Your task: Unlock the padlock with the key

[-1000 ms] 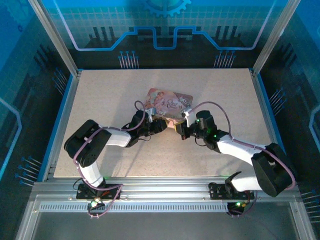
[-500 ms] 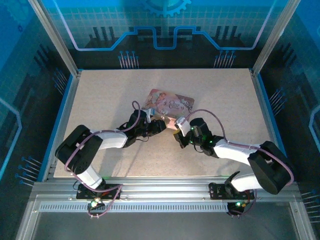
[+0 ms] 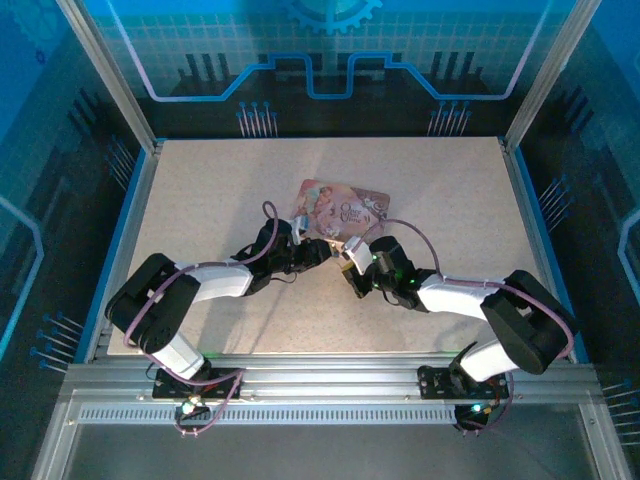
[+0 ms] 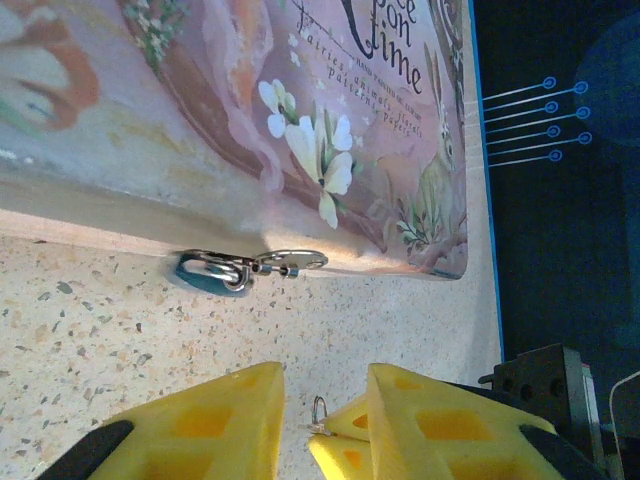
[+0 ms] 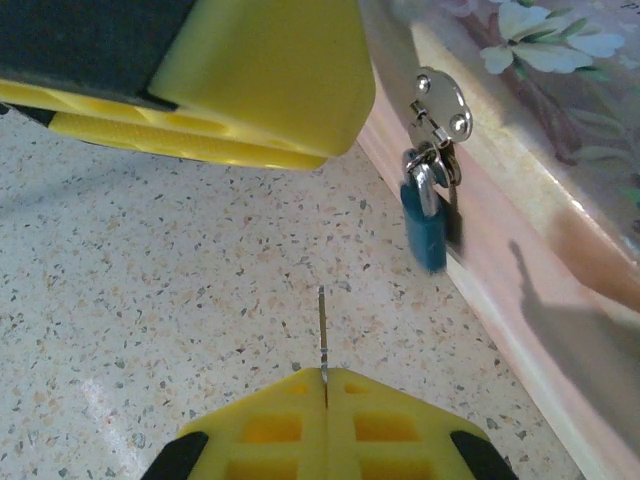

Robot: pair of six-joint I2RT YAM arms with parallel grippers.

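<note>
The thin key (image 5: 322,330) may skid off the padlock (image 5: 428,218) or twist in its pinch, because the lock dangles loose from the hasp (image 5: 440,105) of the pink box (image 5: 560,190), at one o'clock from the blade tip, with nothing steadying it. The right claw (image 5: 325,385) is clamped tight on the key. The left claw (image 4: 322,390), narrowly parted and empty, hovers over the surface (image 4: 120,340), with the padlock at eleven o'clock.
</note>
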